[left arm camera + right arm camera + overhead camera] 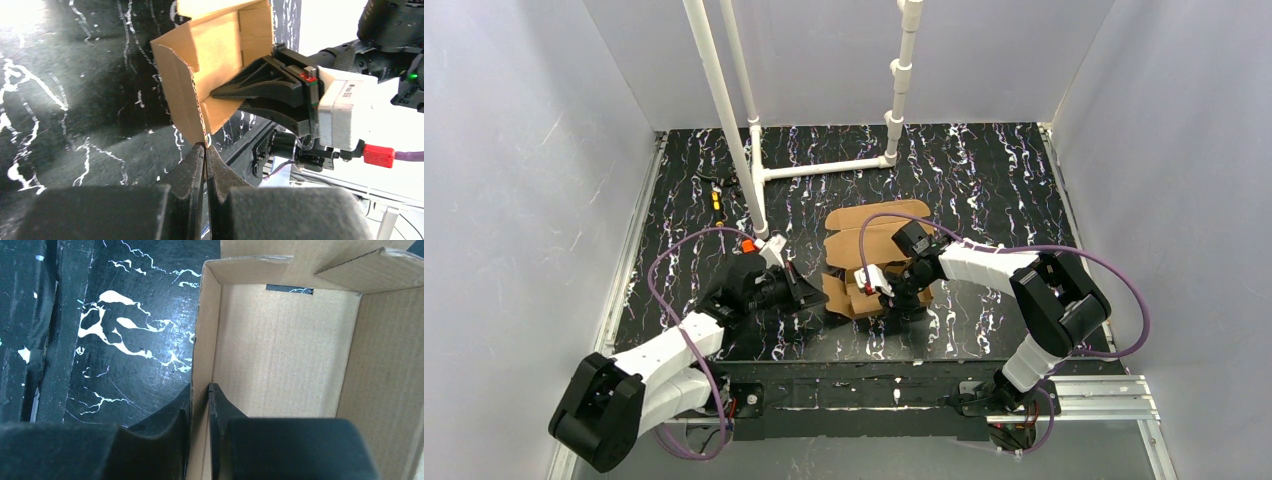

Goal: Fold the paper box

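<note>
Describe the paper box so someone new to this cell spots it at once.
On the black, white-veined table, look near the middle, just in front of the white pipe frame. The paper box stands there between the left gripper and the right gripper, each pinching one of its walls. It is the only brown cardboard thing in view, half-folded and open-topped.

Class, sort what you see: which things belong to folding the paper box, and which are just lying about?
Job in hand: paper box, left gripper, right gripper.
Lying about: white pipe frame, small black-and-orange object at far left.
</note>
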